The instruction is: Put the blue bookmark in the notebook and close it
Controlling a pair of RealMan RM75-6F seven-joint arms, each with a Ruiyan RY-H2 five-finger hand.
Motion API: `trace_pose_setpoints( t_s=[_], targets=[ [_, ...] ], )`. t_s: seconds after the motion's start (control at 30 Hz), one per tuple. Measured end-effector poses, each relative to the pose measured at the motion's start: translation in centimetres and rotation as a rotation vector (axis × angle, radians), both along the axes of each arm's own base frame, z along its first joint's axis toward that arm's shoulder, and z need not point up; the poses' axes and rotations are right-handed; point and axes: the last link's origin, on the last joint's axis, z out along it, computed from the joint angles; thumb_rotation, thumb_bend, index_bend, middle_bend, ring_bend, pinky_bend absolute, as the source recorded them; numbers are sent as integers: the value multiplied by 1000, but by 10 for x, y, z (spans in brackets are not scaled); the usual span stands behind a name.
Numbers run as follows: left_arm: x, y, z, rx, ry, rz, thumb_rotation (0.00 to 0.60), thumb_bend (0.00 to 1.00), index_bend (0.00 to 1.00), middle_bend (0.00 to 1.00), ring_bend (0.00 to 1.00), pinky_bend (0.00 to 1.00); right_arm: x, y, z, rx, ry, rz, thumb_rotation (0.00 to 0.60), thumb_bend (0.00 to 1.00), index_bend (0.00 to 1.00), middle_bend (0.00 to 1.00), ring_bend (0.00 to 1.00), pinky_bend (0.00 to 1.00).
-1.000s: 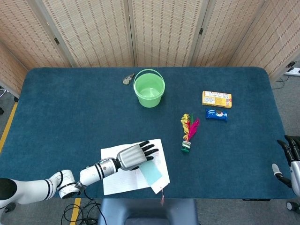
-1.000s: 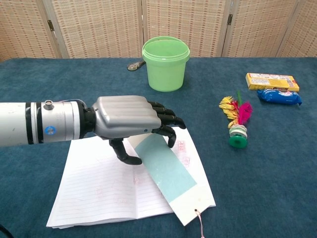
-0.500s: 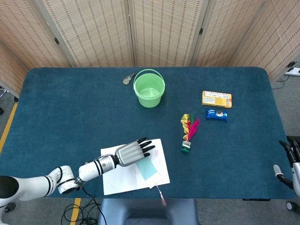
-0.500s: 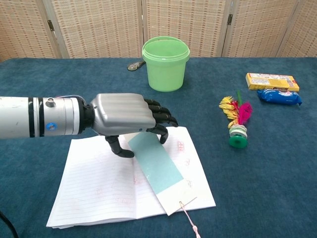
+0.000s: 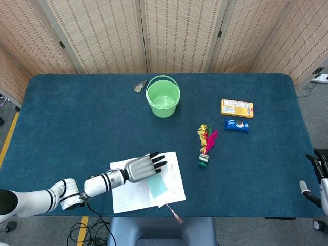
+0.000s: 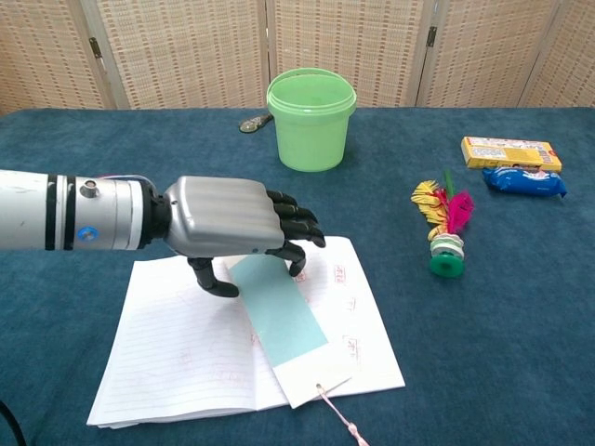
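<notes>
The open notebook point(image 6: 177, 353) lies with its white lined pages up near the table's front edge point(image 5: 130, 197). Slanted across its right page is the blue bookmark point(image 6: 279, 321), whose pink tassel point(image 6: 339, 423) trails off the page's front edge. My left hand point(image 6: 228, 228) is over the bookmark's far end and holds it between thumb and fingers; the head view shows the same hand point(image 5: 141, 168) and bookmark point(image 5: 157, 186). My right hand point(image 5: 320, 177) shows only at the head view's far right edge, off the table, with its fingers apart and nothing in them.
A green bucket point(image 6: 311, 116) stands at the back centre with a small metal object point(image 6: 253, 122) beside it. To the right lie a feathered shuttlecock point(image 6: 444, 232), a yellow box point(image 6: 511, 151) and a blue packet point(image 6: 523, 181).
My left hand has drawn back to the left, taking the bookmark with it further onto the notebook's right page. The tassel now trails off the front edge.
</notes>
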Motion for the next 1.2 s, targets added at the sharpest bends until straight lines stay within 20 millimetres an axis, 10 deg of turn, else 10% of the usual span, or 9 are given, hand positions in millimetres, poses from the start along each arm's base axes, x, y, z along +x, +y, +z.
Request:
trace_pose_setpoints(
  t_s=[0.53, 1.2],
  targets=[
    [-1, 1, 5, 19, 7, 14, 600, 344, 152, 85, 25, 142, -1, 1, 1, -4, 1, -4, 600, 263, 161, 93, 94, 141],
    [-43, -5, 37, 61, 20, 264, 600, 551, 291, 47, 0, 141, 1, 0, -4, 10, -5, 9, 600, 263, 161, 93, 94, 141]
  ],
)
